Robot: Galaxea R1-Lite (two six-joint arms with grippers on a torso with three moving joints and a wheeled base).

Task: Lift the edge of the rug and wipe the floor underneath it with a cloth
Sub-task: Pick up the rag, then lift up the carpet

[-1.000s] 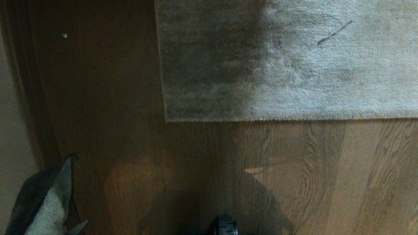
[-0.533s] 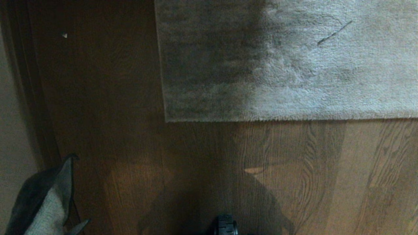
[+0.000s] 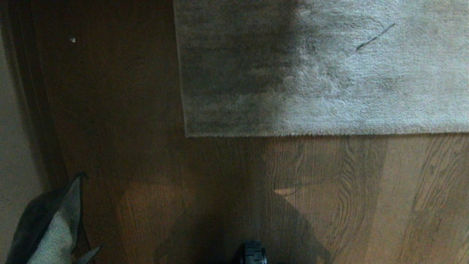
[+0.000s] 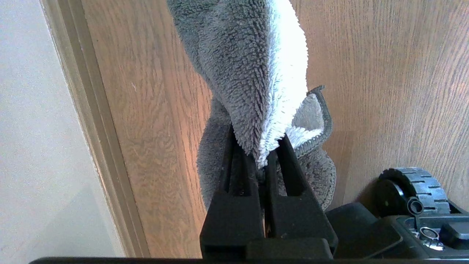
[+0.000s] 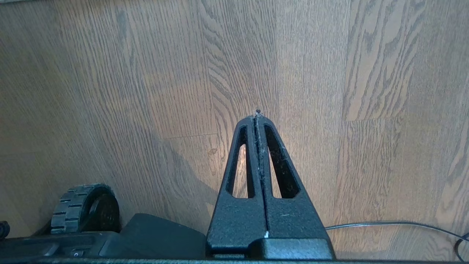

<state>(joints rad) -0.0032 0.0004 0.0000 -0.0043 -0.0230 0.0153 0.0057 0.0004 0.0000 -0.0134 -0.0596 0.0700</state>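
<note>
Nothing moved; cloth (image 3: 47, 227) cut off by frame corner, left gripper (image 4: 264, 154) hidden.

You are seeing the rug edge (image 3: 315, 134) lying on the floor (image 3: 227, 176), its corner (image 3: 187, 135) sitting ahead of the robot's wheel (image 3: 252, 253). The cloth (image 3: 47, 227) is hanging left of that wheel, beside the baseboard (image 3: 33, 110).
</note>
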